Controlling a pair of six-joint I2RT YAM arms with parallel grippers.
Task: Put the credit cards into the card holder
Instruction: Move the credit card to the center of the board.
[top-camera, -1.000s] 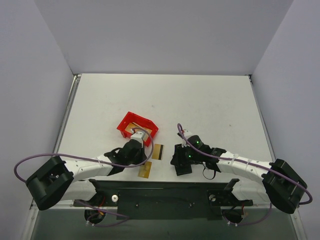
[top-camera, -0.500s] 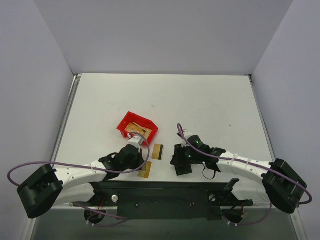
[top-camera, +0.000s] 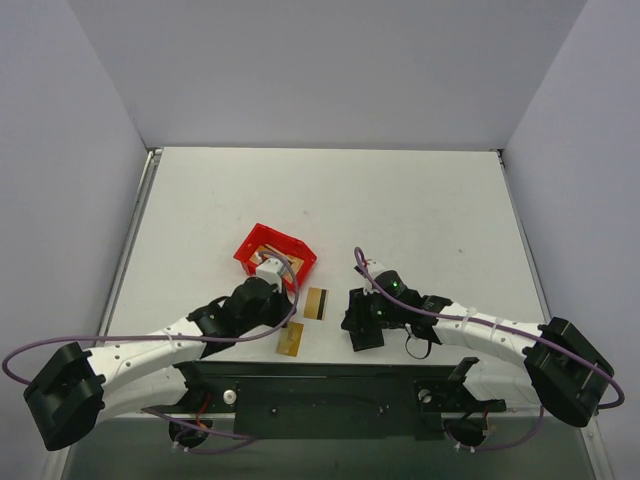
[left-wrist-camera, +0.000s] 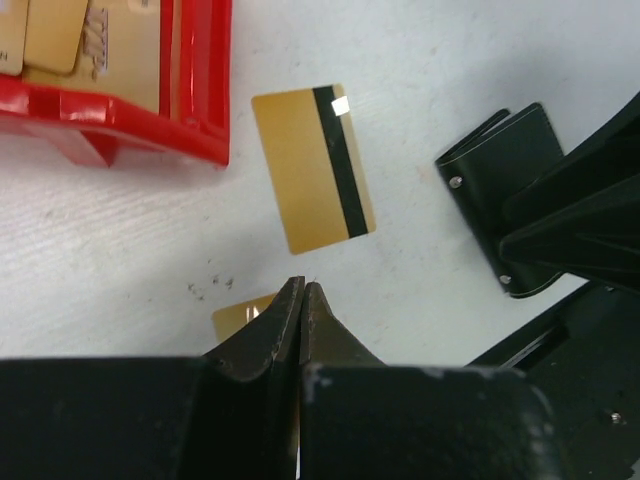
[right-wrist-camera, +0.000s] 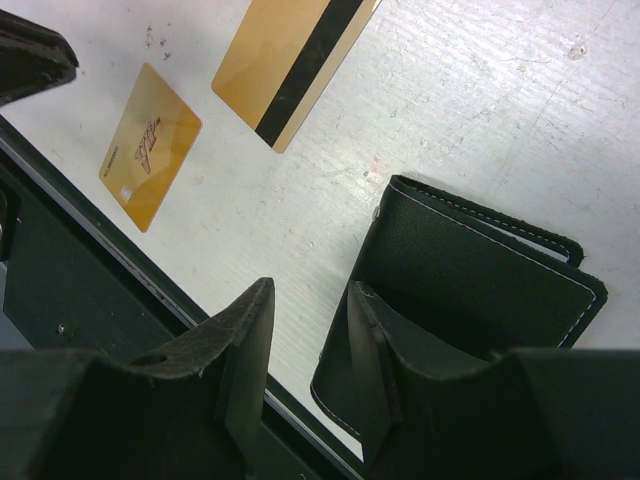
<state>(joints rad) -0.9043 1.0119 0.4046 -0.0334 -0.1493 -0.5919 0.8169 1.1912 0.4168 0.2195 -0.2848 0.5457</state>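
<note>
While left gripper (left-wrist-camera: 301, 292) sits shut, empty, right gripper (right-wrist-camera: 310, 300) hangs half-open over stitched wallet (right-wrist-camera: 480, 290)

White table (top-camera: 400, 220): red bin (top-camera: 246, 257), stripe-up gold card (top-camera: 317, 303), second gold card (top-camera: 291, 340), black card holder (left-wrist-camera: 500, 172)

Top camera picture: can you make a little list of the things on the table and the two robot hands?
red bin: holds several gold cards
striped card: flat on table beside bin
plain gold card: flat near table's front edge
card holder: black, lying on table
left gripper: shut, holding nothing
right gripper: open, one finger over card holder
</note>
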